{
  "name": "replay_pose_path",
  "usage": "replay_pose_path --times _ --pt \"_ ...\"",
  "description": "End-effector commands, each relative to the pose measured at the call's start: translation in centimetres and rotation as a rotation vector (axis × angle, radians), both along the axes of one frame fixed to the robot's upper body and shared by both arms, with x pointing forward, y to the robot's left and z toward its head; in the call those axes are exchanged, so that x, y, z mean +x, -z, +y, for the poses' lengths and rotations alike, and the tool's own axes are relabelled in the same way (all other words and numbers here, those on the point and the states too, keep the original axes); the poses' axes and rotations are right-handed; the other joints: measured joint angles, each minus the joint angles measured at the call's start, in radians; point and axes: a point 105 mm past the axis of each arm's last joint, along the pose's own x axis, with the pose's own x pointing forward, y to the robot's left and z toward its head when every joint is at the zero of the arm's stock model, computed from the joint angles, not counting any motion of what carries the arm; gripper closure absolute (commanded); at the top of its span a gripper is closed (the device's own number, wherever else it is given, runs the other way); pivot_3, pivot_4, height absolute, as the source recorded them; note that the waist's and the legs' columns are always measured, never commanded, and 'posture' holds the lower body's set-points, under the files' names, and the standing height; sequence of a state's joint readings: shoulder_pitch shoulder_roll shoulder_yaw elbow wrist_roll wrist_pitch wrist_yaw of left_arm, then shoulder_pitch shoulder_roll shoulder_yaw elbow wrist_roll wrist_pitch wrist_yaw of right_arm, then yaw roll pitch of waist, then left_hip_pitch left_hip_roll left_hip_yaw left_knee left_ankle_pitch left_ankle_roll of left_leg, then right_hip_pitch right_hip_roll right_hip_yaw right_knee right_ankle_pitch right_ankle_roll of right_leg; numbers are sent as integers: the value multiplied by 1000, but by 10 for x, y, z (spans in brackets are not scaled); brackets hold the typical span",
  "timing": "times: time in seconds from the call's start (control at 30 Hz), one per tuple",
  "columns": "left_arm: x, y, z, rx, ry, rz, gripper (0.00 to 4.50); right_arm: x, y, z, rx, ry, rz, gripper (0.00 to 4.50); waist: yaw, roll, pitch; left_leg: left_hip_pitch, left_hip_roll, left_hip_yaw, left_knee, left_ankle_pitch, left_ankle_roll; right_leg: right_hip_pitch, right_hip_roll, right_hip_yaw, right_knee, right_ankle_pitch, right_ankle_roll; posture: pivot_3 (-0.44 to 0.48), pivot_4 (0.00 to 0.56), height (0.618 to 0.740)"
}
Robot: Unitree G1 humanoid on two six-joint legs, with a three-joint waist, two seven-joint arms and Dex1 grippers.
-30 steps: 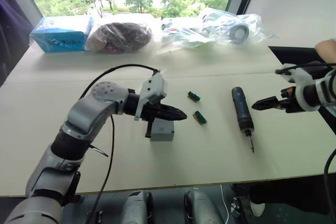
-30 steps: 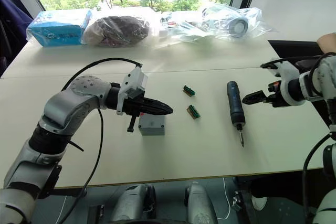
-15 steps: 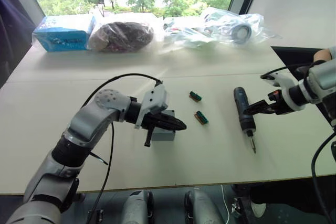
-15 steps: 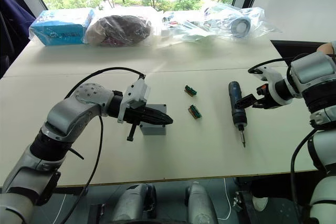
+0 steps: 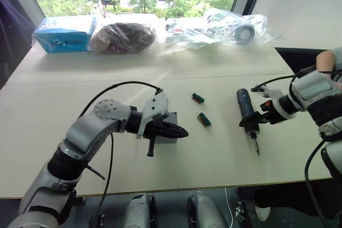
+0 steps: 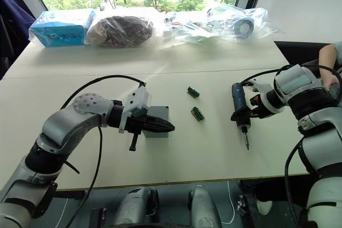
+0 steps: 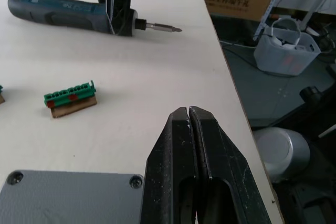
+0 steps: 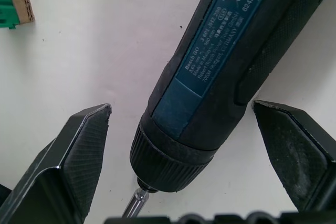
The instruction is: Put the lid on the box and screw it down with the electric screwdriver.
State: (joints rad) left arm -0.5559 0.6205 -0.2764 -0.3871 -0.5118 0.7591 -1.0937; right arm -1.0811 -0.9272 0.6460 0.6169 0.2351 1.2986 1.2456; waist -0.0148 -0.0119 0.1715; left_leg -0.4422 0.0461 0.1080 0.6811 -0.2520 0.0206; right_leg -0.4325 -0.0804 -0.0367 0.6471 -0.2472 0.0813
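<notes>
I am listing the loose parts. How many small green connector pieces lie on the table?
2. One small green connector piece lies farther from the robot; the other lies nearer, between the grey metal box and the dark-blue electric screwdriver.

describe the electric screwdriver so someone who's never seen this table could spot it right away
Start at the white table and go to its right half, where the right claw straddles something with its fingers open. That is the electric screwdriver, lying flat: a black and dark-blue pen-shaped cylinder with a thin metal bit towards the near edge. It is far longer than the two small green parts to its left.
</notes>
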Motion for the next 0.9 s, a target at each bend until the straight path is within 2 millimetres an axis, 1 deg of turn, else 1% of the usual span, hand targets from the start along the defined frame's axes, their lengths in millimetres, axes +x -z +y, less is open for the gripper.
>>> replay_pose_path --times 0.03,0.1,0.2,0.23,0.3,0.33,0.4,0.53,0.67,0.73,0.8,0.83,0.9 --pt "-1 -13 1 -23 -9 -58 4500 -3 22 4 -52 -49 56 13 0 -4 -3 1 0 0 0 0 0 1 0 0 0 0 0 0 150 740" --pt "0 -13 2 -23 -18 -57 4500 -3 26 5 -57 -64 66 13 0 -8 -5 3 1 -1 0 0 0 3 0 -1 0 0 -1 0 150 740" --pt "1 -13 4 -24 -34 -58 4500 -3 37 10 -67 -86 79 665 0 -13 -8 4 2 -1 0 0 0 5 0 -1 -1 -2 -3 0 150 740" --pt "2 -14 5 -23 -38 -61 4500 -4 41 10 -71 -83 84 1098 0 -14 -8 4 2 -1 0 0 0 5 0 -1 -1 -2 -3 0 150 740" --pt "4 -14 7 -17 -42 -64 4500 -4 46 8 -84 -60 93 1759 -1 -17 -11 5 2 -2 0 0 -1 5 0 -1 0 -2 -3 0 150 740" --pt "4 -14 7 -14 -42 -65 4500 -5 47 7 -84 -52 94 1945 -2 -19 -12 5 3 -2 0 0 -1 5 0 -2 0 -2 -3 0 150 740" --pt "4 -14 9 -8 -44 -64 4500 -4 47 7 -76 -28 91 2631 -3 -21 -13 5 3 -2 0 0 -1 6 0 -2 0 -2 -4 0 150 740" --pt "6 -15 13 -1 -46 -59 4500 0 43 4 -49 47 56 2674 -3 -24 -16 5 4 -2 0 0 -1 6 0 -2 0 -2 -4 0 150 740" --pt "11 -18 18 2 -58 -45 4500 16 20 -1 28 179 -66 2674 -5 -25 -16 5 4 -2 0 0 -1 6 -1 -3 -1 -1 -5 0 150 740" --pt "14 -21 25 2 -73 -33 4500 22 -10 4 123 220 -161 2674 -6 -21 -14 5 3 -1 0 0 -1 6 -2 -2 -1 -1 -6 0 150 740" --pt "16 -23 33 12 -80 -25 4500 25 -31 6 125 187 -278 2674 -3 -12 -9 3 3 -1 0 0 -1 3 -3 -2 -1 0 -6 0 150 740" --pt "16 -23 35 16 -81 -17 4500 24 -47 16 179 165 -335 2674 0 -6 -6 2 2 -1 0 0 -1 2 -3 -2 0 0 -6 0 150 740" --pt "17 -24 40 18 -82 2 4500 23 -79 36 282 97 -494 2674 3 0 -2 -3 2 -1 -1 0 -1 -4 -3 -2 1 1 -2 0 150 740"
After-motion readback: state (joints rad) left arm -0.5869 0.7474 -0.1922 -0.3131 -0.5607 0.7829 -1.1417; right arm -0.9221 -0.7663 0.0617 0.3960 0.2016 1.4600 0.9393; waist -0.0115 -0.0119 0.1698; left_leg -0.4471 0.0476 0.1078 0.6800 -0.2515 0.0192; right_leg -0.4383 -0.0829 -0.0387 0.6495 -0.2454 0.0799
